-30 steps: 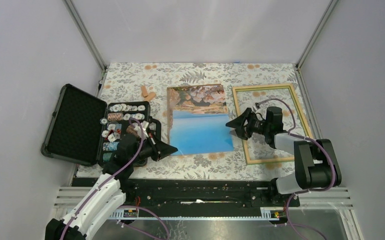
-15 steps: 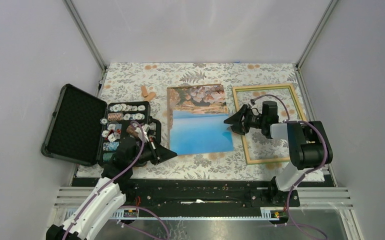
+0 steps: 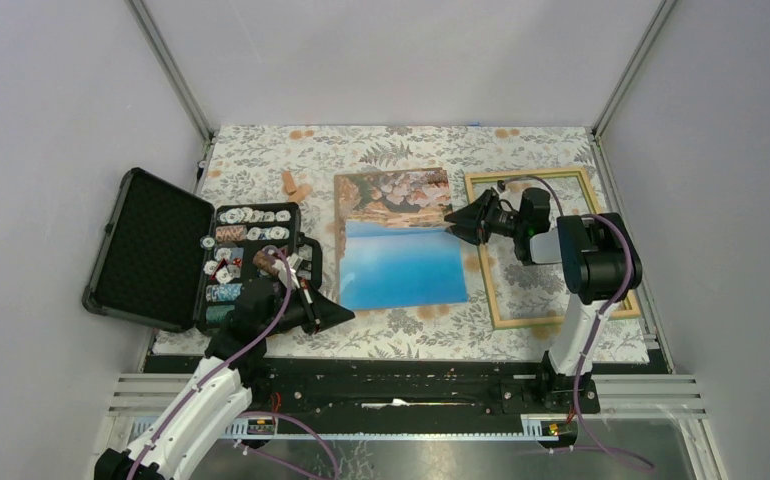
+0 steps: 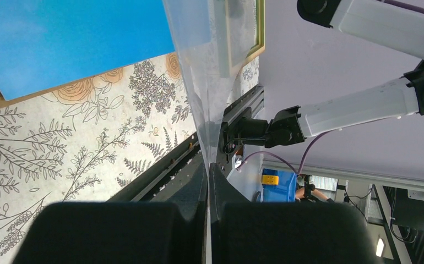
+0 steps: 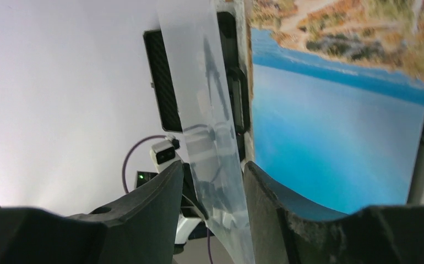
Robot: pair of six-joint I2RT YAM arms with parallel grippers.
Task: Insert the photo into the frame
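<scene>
The photo [image 3: 401, 262], blue sea with a rocky coast at its far end, lies face up mid-table on a brown backing board [image 3: 339, 225]. It also shows in the left wrist view [image 4: 72, 38] and the right wrist view [image 5: 331, 110]. The frame [image 3: 526, 321] lies flat to its right, with its gold edge in the left wrist view [image 4: 260, 33]. My left gripper [image 3: 346, 315] [image 4: 208, 168] is shut on the edge of a clear sheet [image 4: 199, 82]. My right gripper [image 3: 451, 218] [image 5: 212, 170] is open at the photo's right edge, with the clear sheet [image 5: 199, 82] between its fingers.
An open black case of poker chips [image 3: 161, 250] lies at the left. Two small wooden pieces [image 3: 294, 185] lie behind it. The table's near edge has a black rail [image 3: 401, 375]. Grey walls close in the sides and back.
My right gripper has moved farther back along the photo's right edge and its arm has folded upright. My left gripper has shifted slightly nearer, still shut on the clear sheet.
</scene>
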